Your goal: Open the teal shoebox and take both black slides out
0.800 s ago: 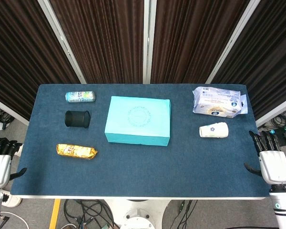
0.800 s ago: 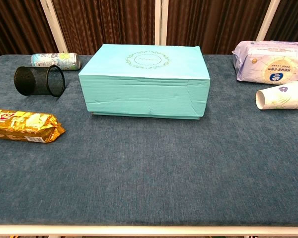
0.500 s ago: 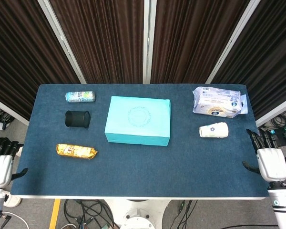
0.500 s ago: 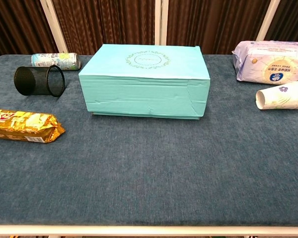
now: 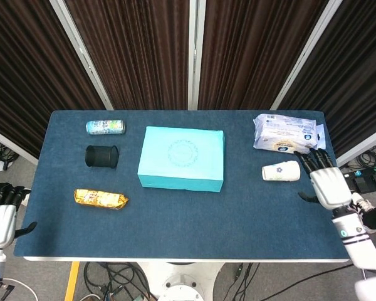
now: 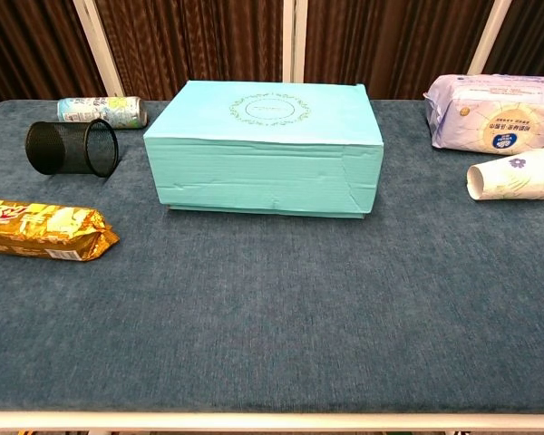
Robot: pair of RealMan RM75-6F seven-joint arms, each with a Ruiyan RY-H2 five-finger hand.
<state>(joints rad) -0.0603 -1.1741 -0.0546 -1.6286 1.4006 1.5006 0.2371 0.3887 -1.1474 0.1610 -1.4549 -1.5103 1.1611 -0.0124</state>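
Trouble is most likely waiting at the paper cup (image 5: 281, 171), which is lying on its side at about four o'clock from the shoebox (image 5: 182, 157). The right hand (image 5: 326, 183) is hovering just beside that cup, fingers spread and holding nothing, so a reach toward the box from there is risking a knock that would send the cup rolling across the surface (image 5: 194, 226). The tissue pack (image 5: 286, 133), sitting at two o'clock from the box, is crowding the same approach.

The shoebox is resting shut near the middle of the surface, lid on, so the slides are hiding inside and nothing is showing of how they are lying. Lifting the lid with one hand only is probably going to drag or tip the whole box, since nothing is pinning its base. The left hand (image 5: 0, 216) is hanging off the surface edge at about eight o'clock, fingers apart and empty, well apart from the box. Its path inward is passing the snack packet (image 5: 101, 199) and the mesh cup (image 5: 101, 156), either of which could get swept aside.
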